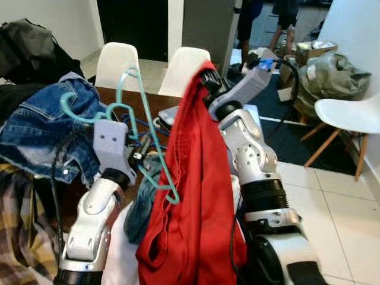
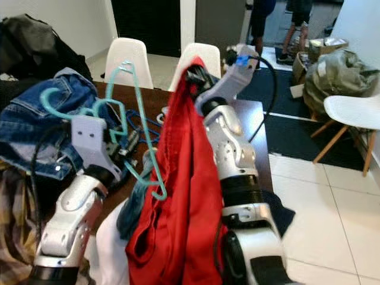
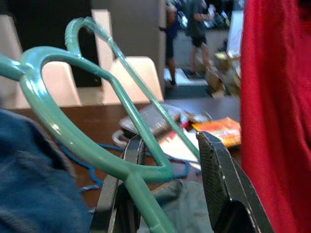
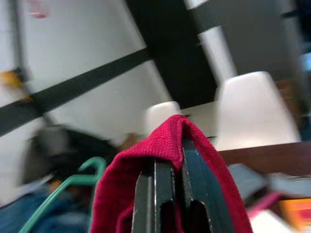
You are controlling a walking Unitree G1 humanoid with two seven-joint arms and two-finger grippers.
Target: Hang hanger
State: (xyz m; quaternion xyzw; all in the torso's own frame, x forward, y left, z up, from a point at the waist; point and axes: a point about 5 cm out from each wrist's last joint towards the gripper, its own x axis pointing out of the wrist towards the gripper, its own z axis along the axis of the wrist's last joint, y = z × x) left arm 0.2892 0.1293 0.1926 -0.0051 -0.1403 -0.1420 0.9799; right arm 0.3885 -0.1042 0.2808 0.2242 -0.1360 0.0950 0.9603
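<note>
— Right end effector (image 1: pixel 207 80) first: what do the eye views show?
— Raised above the bench (image 1: pixel 155 107), fingers pinched on the top fold of a red garment (image 1: pixel 196 196), which hangs down between the two arms. The left end effector (image 1: pixel 141 151) sits lower, beside the garment, with a teal hanger (image 1: pixel 142 127) clamped in it. The hanger's hook stands up over a heap of blue jeans (image 1: pixel 44 127) on the robot's left, and its lower arm runs down to the edge of the red cloth.
— And around them?
— Two white chairs (image 2: pixel 132 56) behind the bench, another white chair (image 1: pixel 350 116) on the robot's right, and a person's legs (image 1: pixel 285 24) far back.
— Left wrist view?
— The two black fingers (image 3: pixel 228 184) stand a little apart with the hanger's teal bar (image 3: pixel 97 155) lying against one of them; the red cloth (image 3: pixel 277 111) is just beside. Papers lie on the bench (image 3: pixel 107 121) beyond.
— Right wrist view?
— Fingers (image 4: pixel 170 194) pressed together, the red fold (image 4: pixel 165 133) draped over their tips. A bit of the teal hook (image 4: pixel 87 170) shows lower down, blurred.
</note>
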